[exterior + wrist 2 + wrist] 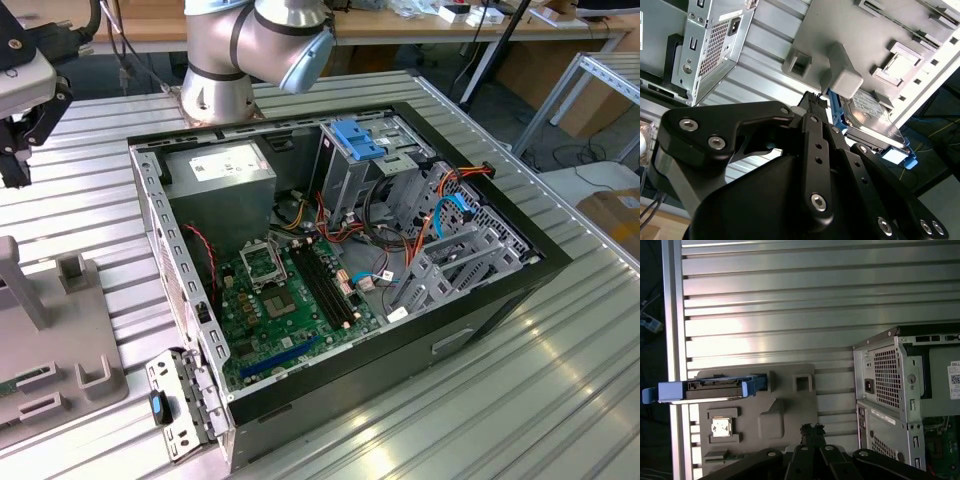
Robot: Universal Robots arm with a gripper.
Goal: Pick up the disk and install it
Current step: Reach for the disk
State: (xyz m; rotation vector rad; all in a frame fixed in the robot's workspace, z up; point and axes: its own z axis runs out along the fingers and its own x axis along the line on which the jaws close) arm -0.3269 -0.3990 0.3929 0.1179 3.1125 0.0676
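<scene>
1. While the disk (705, 389) stands on edge in a slot of the grey holder plate (790, 410), close to the table's edge and well apart from the open computer case (480, 320), the gripper (810, 430) hovers over the same plate, clear of the drive.
2. In both wrist views the gripper looks closed, its tips drawn together with nothing between them. The disk is ungrasped.
3. Judging by the drive sitting in its holder, the work is at the approach to the pick-up and installation has not begun. The drive cage (350, 180) under its light-blue bracket (357, 138) waits inside the case.
4. A grasp here would likely call for three things:
   - opening the tool wide enough to straddle the drive's thin body;
   - lining it up over the upper edge between the blue carrier rails;
   - descending squarely, since a holder post stands just beside the disk.
5. The table (520, 400) is ridged, shiny aluminium that throws back glare, so a dropped drive could probably skate along it. The case lies on its side, with the motherboard (280, 310), the power supply (220, 175) and a tangle of orange, red and blue cables exposed.
6. The arm's base (215, 90) stands on the table behind the case. Beyond it are wooden workbenches (150, 20), a cardboard box (615, 215) and loose cables on the floor.
</scene>
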